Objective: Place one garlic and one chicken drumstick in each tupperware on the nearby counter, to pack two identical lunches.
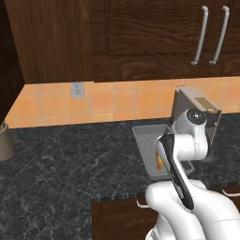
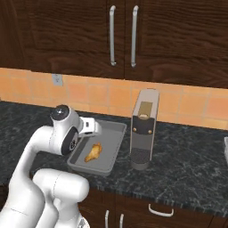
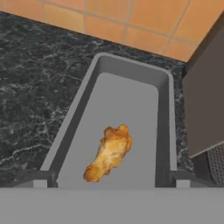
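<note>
Golden-brown chicken drumstick (image 3: 109,153) is lying inside the grey tupperware (image 3: 78,105), toward its near end. This tupperware is sitting on the marbled worktop (image 2: 187,164) just beside the coffee machine (image 2: 143,129). The pincer's spread is wide.

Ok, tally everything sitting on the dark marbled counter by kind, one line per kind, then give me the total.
Shallow grey rectangular tupperware: 2
Golden-brown chicken drumstick, lying inside one tupperware: 1
Tall grey coffee machine, standing right beside that tupperware: 1
Brown-grey container, cut off at the left edge of the left base view: 1
Total: 5
</note>
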